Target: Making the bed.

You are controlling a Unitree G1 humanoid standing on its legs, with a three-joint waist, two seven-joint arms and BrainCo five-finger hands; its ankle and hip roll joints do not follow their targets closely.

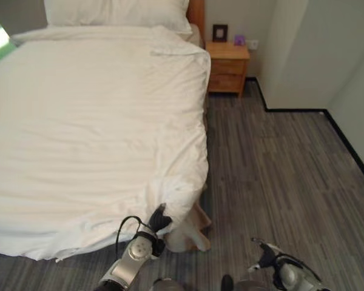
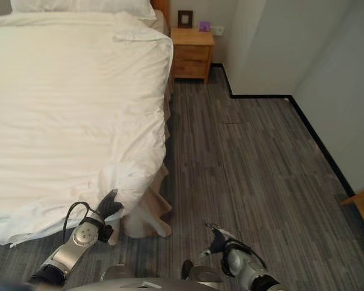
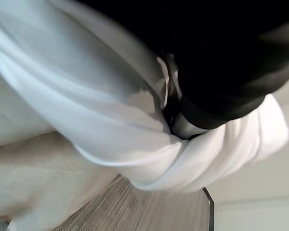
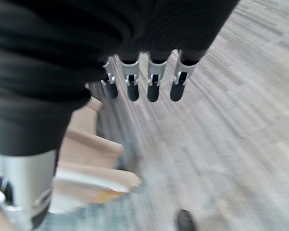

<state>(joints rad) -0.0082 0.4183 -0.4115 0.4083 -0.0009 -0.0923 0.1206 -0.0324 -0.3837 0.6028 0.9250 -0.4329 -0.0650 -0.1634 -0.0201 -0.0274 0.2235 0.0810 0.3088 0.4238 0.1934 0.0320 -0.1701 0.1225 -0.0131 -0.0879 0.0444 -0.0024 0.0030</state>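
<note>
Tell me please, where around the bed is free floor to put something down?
The widest free floor lies between the bed's right edge and the wall, from the nightstand back toward the right hand. It is crowded at the near corner, where the left hand grips the white duvet over the beige bed skirt.

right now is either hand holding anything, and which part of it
The left hand grips the white duvet by its bunched corner at the foot of the bed, on the side toward the nightstand. The right hand holds nothing, hanging over the floor.
</note>
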